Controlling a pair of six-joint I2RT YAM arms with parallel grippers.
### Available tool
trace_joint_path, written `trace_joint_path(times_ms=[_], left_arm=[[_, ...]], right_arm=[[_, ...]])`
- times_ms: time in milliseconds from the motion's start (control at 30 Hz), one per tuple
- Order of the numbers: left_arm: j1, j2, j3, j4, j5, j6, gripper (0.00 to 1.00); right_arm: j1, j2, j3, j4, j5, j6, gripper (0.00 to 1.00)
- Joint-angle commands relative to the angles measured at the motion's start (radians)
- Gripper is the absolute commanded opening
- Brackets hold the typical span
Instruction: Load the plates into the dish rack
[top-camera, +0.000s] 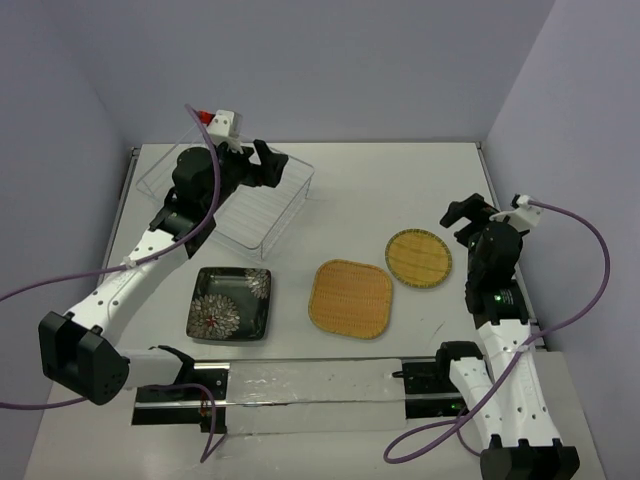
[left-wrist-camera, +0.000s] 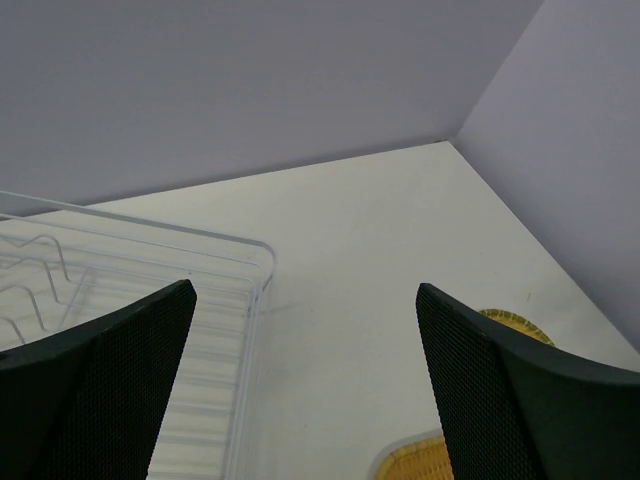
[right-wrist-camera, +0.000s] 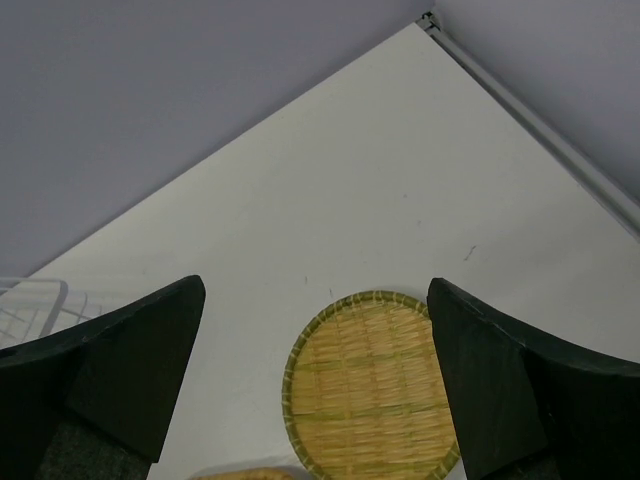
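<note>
Starting from zero: dish rack (top-camera: 228, 200) sits upper left of the top view, no plate in it. Flat on the surface: orange plate (top-camera: 350, 298) centre, black plate (top-camera: 230, 304) lower left, yellow plate (top-camera: 418, 258) right of centre. Both spread and empty: left gripper (top-camera: 268, 160) hovers over the rack, right gripper (top-camera: 466, 212) near the yellow plate. Suggest: pinch yellow by its rim, tilt upright, seat edge-on in a slot.

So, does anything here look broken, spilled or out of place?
Nothing broken or spilled. Only the dish rack sits crooked to the table edges; the black plate, orange plate and yellow plate lie flat outside it.
</note>
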Motion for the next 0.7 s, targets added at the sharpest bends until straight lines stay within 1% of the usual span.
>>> trace_joint_path(times_ms=[0, 100, 200, 333, 433, 567, 667], left_arm=[[0.002, 0.002, -0.007, 0.057, -0.012, 0.000, 0.99], [0.002, 0.035, 0.026, 0.034, 0.018, 0.003, 0.99], [0.001, 0.069, 0.048, 0.017, 0.019, 0.010, 0.99], [0.002, 0.124, 0.059, 0.032, 0.064, 0.007, 0.99], [0.002, 0.163, 0.089, 0.010, 0.080, 0.007, 0.99], [0.002, 0.202, 0.123, -0.013, 0.080, 0.014, 0.99], [0.002, 0.209, 0.127, -0.003, 0.095, 0.018, 0.99]], right_arm=[[-0.001, 0.022, -0.015, 0.020, -0.046, -0.005, 1.00], [-0.001, 0.078, -0.034, 0.015, -0.157, 0.041, 1.00], [-0.008, 0.154, -0.045, -0.002, -0.209, 0.072, 1.00], [-0.075, 0.237, -0.054, -0.052, -0.250, 0.160, 1.00], [-0.171, 0.262, -0.087, -0.077, -0.306, 0.212, 0.99], [-0.246, 0.305, -0.136, -0.105, -0.368, 0.238, 0.97], [-0.268, 0.350, -0.163, -0.105, -0.391, 0.243, 0.94]])
